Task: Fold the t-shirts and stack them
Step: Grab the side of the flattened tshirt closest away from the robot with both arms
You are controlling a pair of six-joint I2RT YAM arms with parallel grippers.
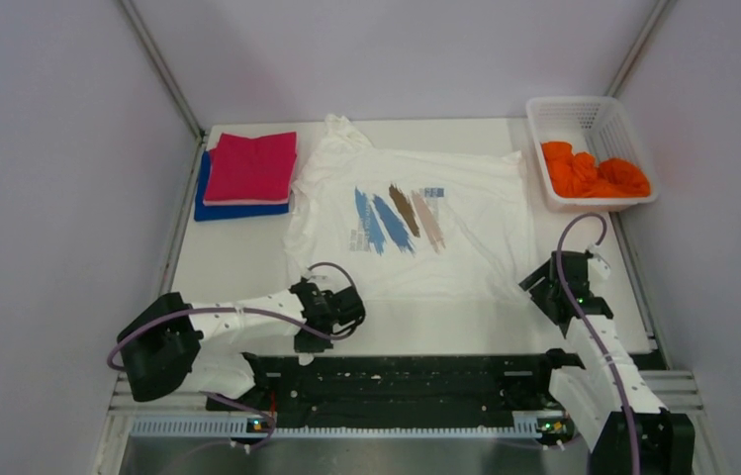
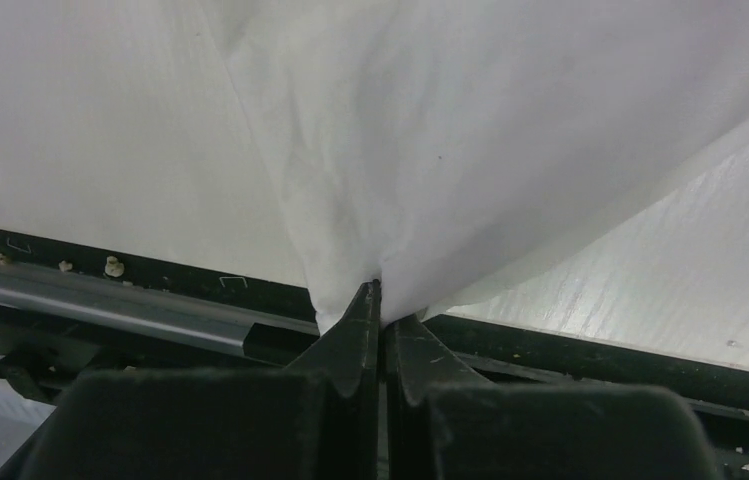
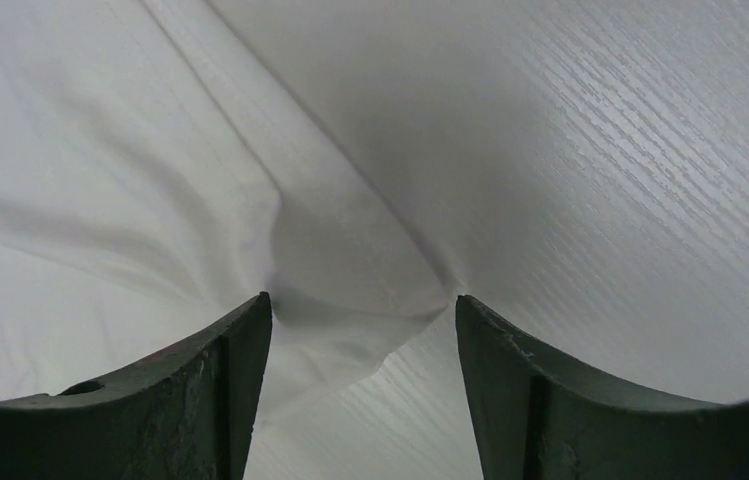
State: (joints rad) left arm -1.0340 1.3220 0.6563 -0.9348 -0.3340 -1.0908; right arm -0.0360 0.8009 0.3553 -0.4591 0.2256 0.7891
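The white t-shirt (image 1: 425, 223) with a blue-and-brown print lies spread on the table, neck at the left side. My left gripper (image 1: 339, 300) is shut on the shirt's near left sleeve; in the left wrist view the cloth (image 2: 430, 150) rises from the closed gripper (image 2: 382, 300). My right gripper (image 1: 541, 282) is open over the near right hem corner; the corner (image 3: 350, 300) lies between its fingers (image 3: 230, 370). A folded magenta shirt (image 1: 251, 166) lies on a folded blue shirt (image 1: 237, 210) at the far left. An orange shirt (image 1: 594, 173) is bunched in the basket.
The white lattice basket (image 1: 574, 111) stands at the far right corner. A black rail (image 1: 406, 381) runs along the table's near edge, also in the left wrist view (image 2: 150, 310). Walls close in the table on three sides.
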